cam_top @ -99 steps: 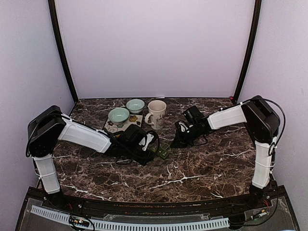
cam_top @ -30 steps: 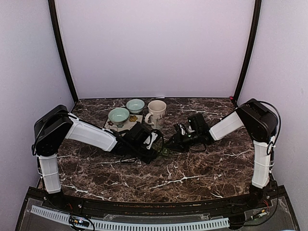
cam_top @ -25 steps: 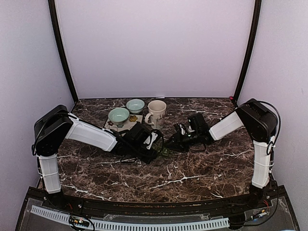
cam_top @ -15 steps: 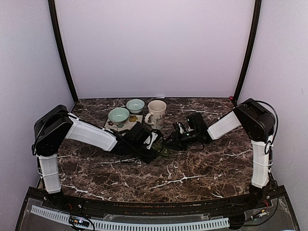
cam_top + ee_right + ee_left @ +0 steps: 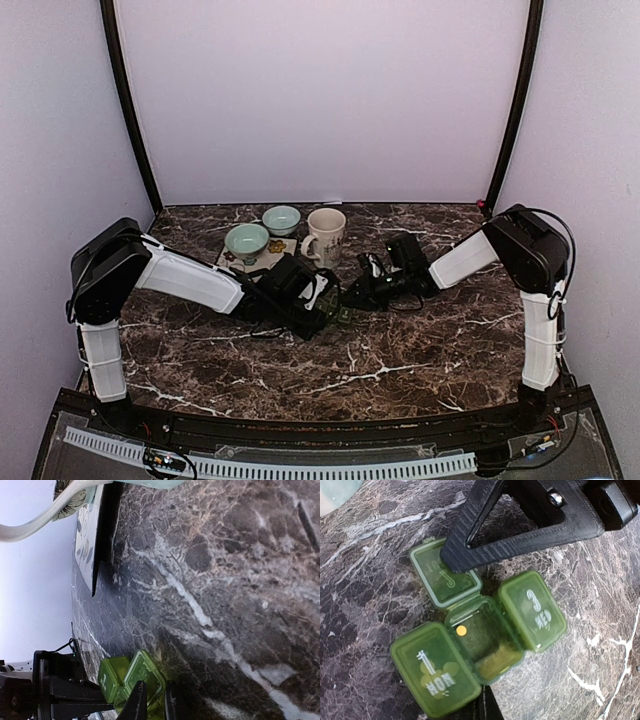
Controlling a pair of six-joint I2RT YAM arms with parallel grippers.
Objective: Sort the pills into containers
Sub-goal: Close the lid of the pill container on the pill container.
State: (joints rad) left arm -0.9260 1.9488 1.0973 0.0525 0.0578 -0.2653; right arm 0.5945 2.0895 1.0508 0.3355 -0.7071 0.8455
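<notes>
A green pill organizer lies on the marble table, also seen in the top view and the right wrist view. Its "1 MON" and "3 WED" cells are closed. The middle cell is open with one yellow pill inside and its lid flipped back. My left gripper is shut at the organizer's near edge. My right gripper has its jaws nearly together around the flipped lid; one of its fingers rests on that lid.
Behind the organizer stand two pale green bowls and a white mug, around a patterned tile. The tile's edge shows in the right wrist view. Both arms meet at the table's middle.
The right gripper has moved left onto the organizer's open lid. The left gripper shifted slightly right early on and has stayed at the organizer since.
</notes>
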